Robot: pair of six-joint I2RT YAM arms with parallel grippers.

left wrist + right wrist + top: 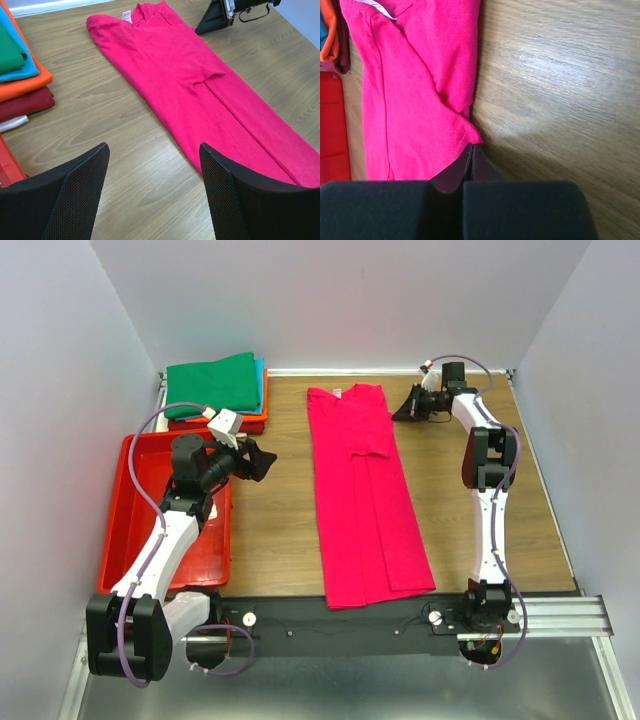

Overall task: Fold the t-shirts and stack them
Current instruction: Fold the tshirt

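Note:
A magenta-pink t-shirt lies flat along the middle of the table, sleeves folded in, collar at the far end. It also shows in the left wrist view and the right wrist view. A stack of folded shirts sits at the far left, green on top, then teal-blue, orange and dark red. My left gripper is open and empty over bare wood, left of the pink shirt. My right gripper is shut, its tips at the edge of the shirt's right shoulder.
A red plastic tray stands at the left under my left arm. White walls close in the table on three sides. Bare wood lies right of the pink shirt, around my right arm.

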